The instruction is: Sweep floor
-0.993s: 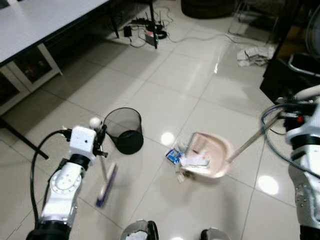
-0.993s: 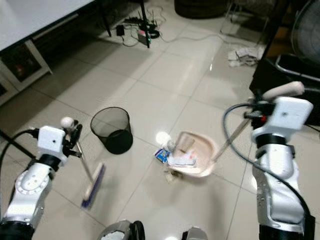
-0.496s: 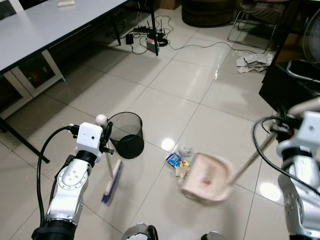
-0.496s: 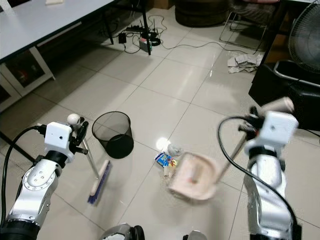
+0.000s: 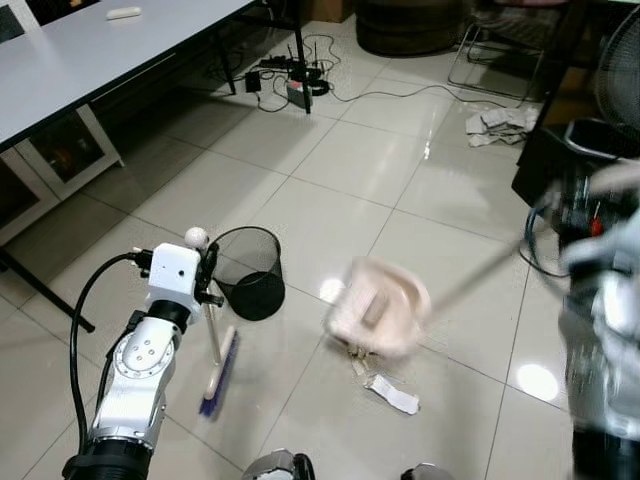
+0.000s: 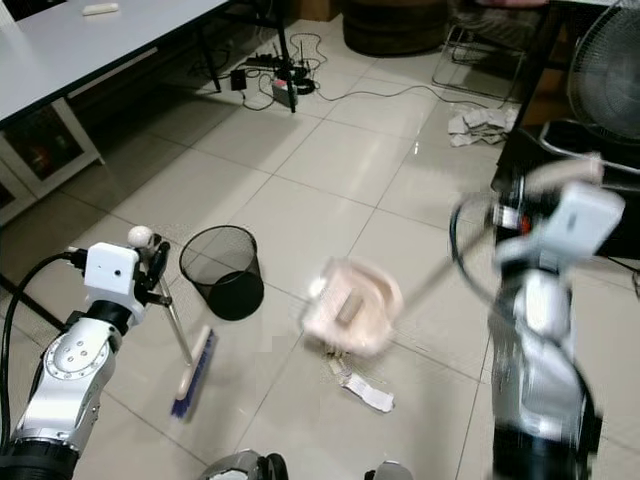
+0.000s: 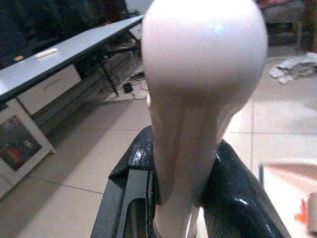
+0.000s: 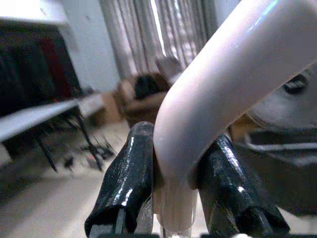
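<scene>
My left gripper (image 5: 207, 287) is shut on the pale broom handle (image 7: 190, 148), just under its round knob. The broom head (image 5: 218, 370) rests on the tiles beside a black mesh bin (image 5: 248, 272). On the other side, my right gripper (image 6: 508, 215) is shut on the long dustpan handle (image 8: 208, 94). The pink dustpan (image 5: 378, 305) hangs blurred above the floor, to the right of the bin, with a brown scrap in it. A white wrapper (image 5: 392, 392) and small scraps (image 5: 356, 356) lie on the tiles below the pan.
A grey table (image 5: 70, 55) runs along the left. Cables and a power strip (image 5: 290, 82) lie at the back, with a crumpled cloth (image 5: 505, 120) further right. A dark cabinet (image 5: 555, 160) and a fan (image 6: 605, 85) stand on the right.
The dustpan rose off the floor and swung left toward the bin. A white wrapper now lies on the tiles. The broom stayed close to where it was.
</scene>
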Tool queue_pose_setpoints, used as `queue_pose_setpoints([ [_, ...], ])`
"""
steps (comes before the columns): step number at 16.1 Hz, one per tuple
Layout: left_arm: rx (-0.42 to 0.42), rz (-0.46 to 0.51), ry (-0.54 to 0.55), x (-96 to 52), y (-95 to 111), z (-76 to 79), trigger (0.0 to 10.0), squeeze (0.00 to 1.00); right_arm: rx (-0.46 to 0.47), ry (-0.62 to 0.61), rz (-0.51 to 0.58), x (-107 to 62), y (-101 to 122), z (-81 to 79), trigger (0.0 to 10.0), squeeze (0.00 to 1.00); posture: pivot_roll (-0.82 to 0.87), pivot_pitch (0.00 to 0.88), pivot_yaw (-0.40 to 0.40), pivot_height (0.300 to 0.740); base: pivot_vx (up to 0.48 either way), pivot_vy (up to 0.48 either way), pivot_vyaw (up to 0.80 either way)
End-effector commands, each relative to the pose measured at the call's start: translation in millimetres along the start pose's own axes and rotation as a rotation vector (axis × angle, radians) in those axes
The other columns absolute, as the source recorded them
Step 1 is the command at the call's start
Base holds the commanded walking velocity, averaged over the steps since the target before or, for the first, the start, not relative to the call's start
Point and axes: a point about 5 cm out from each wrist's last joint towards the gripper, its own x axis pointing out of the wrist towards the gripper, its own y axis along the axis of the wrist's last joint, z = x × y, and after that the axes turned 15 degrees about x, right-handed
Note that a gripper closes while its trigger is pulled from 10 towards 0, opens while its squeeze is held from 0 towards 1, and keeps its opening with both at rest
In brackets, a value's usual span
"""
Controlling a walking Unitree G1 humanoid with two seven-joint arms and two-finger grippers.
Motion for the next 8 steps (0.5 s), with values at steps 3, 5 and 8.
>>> queue_pose_setpoints([
  [3,0.005,0.062,0.083,3.7,16.9,-11.3,10.0,0.0,0.082,0.069,0.092,21.6,27.6,-29.6,10.0,0.0,-0.03,0.003,0.077,0.74,0.0,0.0,0.0],
  [5,0.001,0.053,0.108,3.8,17.4,-9.5,10.0,0.0,0.088,0.066,0.108,35.8,34.7,-37.7,10.0,0.0,-0.03,0.0,0.065,0.74,0.0,0.0,0.64],
  [8,-0.01,0.048,0.106,1.7,17.1,-8.0,10.0,0.0,0.058,0.075,0.084,41.5,33.8,-45.3,10.0,0.0,-0.04,0.0,0.063,0.74,0.086,0.0,0.8],
])
